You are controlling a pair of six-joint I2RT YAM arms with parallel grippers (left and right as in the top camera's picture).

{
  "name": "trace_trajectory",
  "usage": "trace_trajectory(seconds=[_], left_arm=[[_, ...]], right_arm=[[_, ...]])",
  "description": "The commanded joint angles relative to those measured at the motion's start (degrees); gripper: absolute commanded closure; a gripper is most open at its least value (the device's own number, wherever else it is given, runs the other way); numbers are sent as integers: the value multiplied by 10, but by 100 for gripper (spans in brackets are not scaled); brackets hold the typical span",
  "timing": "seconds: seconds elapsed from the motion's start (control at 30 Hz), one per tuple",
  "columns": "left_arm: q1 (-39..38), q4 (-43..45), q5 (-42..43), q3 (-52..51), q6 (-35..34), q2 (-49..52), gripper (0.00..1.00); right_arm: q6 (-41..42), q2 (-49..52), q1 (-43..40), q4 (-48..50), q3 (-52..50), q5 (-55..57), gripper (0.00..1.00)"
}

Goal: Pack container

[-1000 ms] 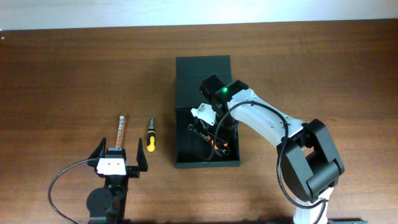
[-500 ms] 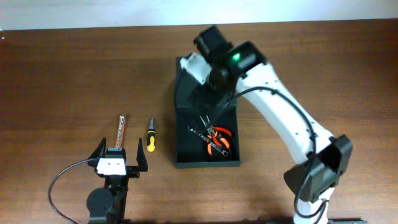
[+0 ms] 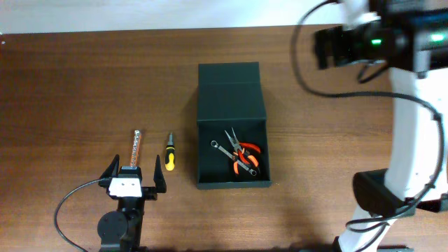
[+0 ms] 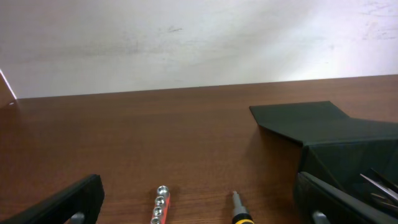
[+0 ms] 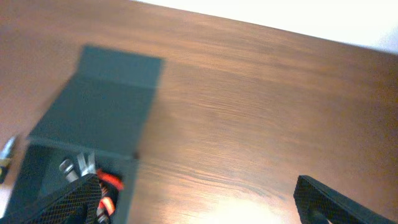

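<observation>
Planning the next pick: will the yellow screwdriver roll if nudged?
Probably: the screwdriver looks round-handled and lies flat on the table, so a sideways nudge may roll it. It looks small and stiff, so an off-centre push might spin it.

It looked like a robotics lab: a wood-grain tabletop [image 3: 84, 84] under a plain white wall [image 4: 186, 37] at twelve o'clock. A cabled left arm [image 3: 124, 206] stood at seven o'clock and a right arm [image 3: 409, 126] at four, with pliers [image 3: 246, 157] in a dark container [image 3: 231, 91].

Dark green-black matte container [image 3: 229, 91] sits upright and open, its hinged flap lid folded back flat, lying ahead and right of the left gripper [image 3: 134, 171], well apart.
</observation>
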Motion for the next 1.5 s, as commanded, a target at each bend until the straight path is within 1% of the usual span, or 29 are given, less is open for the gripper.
trace_trajectory(seconds=[0.0, 0.13, 0.2, 0.3, 0.47, 0.6, 0.77, 0.9, 1.03, 1.07, 1.13, 1.2, 1.3, 1.33, 1.4, 1.47], left_arm=[[-1, -2, -4, -3, 9, -3, 1], [-1, -2, -4, -3, 9, -3, 1], [-1, -2, -4, -3, 9, -3, 1], [-1, -2, -4, -3, 9, -3, 1], [-1, -2, -4, -3, 9, -3, 1], [-1, -2, -4, -3, 9, -3, 1], [-1, -2, -4, -3, 9, -3, 1], [-1, -2, -4, -3, 9, -3, 1], [-1, -2, 0, -3, 8, -3, 1], [-1, -2, 3, -3, 1, -3, 1], [-1, -2, 4, -2, -38, -3, 1], [-1, -2, 35, 1, -71, -3, 1], [-1, -4, 126, 24, -76, -1, 1], [-1, -11, 139, 36, -76, 2, 1], [0, -53, 141, 79, -70, 17, 1], [-1, -109, 141, 132, -40, 42, 1]], right_arm=[[38, -20, -61, -4, 9, 13, 1], [59, -23, -121, -4, -1, 5, 1], [61, -30, -140, -4, -28, 4, 1], [61, -57, -153, -4, -101, 4, 1], [61, -120, -155, -3, -268, 11, 1], [61, -129, -155, -3, -340, 10, 1], [61, -128, -155, 47, -412, 11, 1], [63, -127, -167, 127, -466, 10, 1], [63, -123, -185, 157, -485, 9, 1], [63, -122, -190, 158, -486, 9, 1], [63, -121, -197, 158, -486, 14, 1], [63, -120, -203, 158, -486, 23, 1], [63, -120, -207, 158, -486, 26, 1], [63, -120, -207, 158, -486, 25, 1], [63, -120, -207, 158, -486, 25, 1], [63, -120, -207, 158, -486, 25, 1]])
